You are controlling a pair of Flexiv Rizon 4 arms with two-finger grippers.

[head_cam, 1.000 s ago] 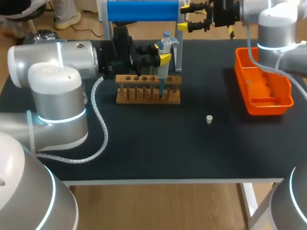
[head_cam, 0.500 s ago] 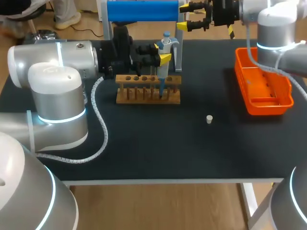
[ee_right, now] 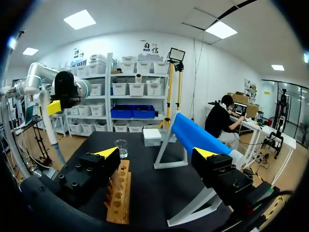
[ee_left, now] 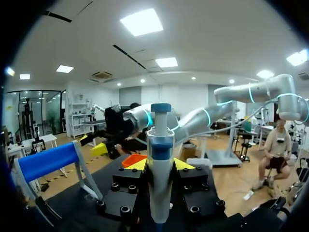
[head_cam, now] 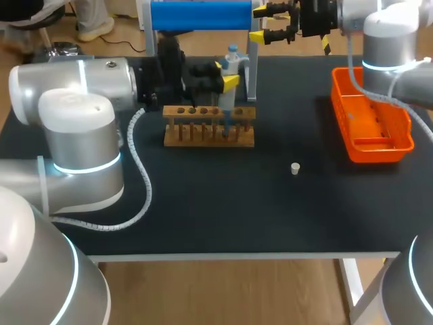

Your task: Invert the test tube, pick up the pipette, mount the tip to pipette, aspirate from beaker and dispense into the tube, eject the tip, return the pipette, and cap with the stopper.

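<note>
Pipette (head_cam: 232,62), clamped from both sides in the left gripper (ee_left: 160,166) and standing straight up. Has a blue lower shaft, pointing down into the wooden rack (head_cam: 208,139) near its right end. Test tube under the shaft: too hard to see, so cannot tell about touching.

Looks like the step of picking up the pipette, with no tip on yet and the rack right below. Next move, most likely: lift the pipette clear of the rack, staying straight and steady. Then lift clear of the rack and go drop the tip.

Right gripper (head_cam: 258,24), fingers wide apart and holding nothing, up at the back by the blue roller stand (head_cam: 201,15), well apart from the rack. Small white stopper (head_cam: 295,168), lying alone on the black table (head_cam: 203,203), between rack and orange tray (head_cam: 406,139). Beaker (ee_right: 121,148), standing past the far end of the rack, ahead of the right gripper. Not yet done, by the look of it: tip on, liquid into the tube, tip off, pipette back, stopper on.
</note>
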